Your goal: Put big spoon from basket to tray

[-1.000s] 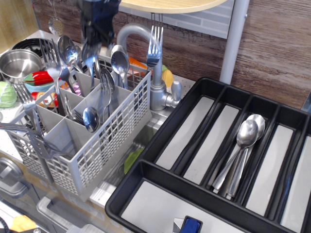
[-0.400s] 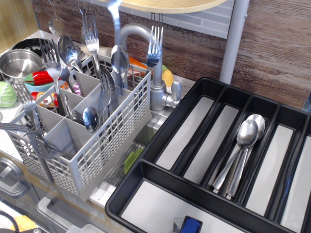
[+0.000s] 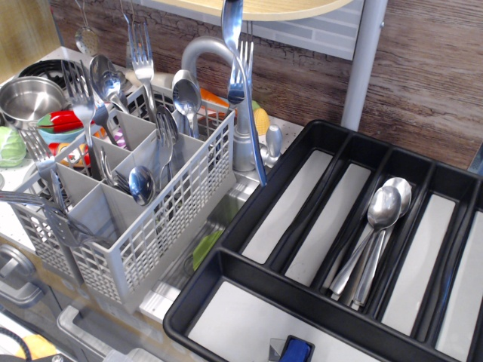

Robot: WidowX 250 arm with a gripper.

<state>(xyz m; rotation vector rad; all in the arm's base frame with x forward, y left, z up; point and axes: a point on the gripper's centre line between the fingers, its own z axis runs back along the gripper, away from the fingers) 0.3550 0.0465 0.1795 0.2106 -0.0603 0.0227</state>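
Transfer step: big spoon [image 3: 243, 98] in the air between basket [image 3: 162, 215] and tray [image 3: 249, 207].

The spoon hangs bowl-up and slightly tilted, its handle tip just above the tray's left rim, in front of the faucet [image 3: 226, 90]. The hand is out of view above the frame; you cannot tell its state, though it presumably grips the bowel end. Carry the spoon rightward, clear the rim, and lower it lengthwise into the compartment holding the other spoons [image 3: 377, 226].

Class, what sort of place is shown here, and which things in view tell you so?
Probably a kitchen sink area, perhaps a mock-up: a faucet, a cutlery basket, a steel pot and a black tray.
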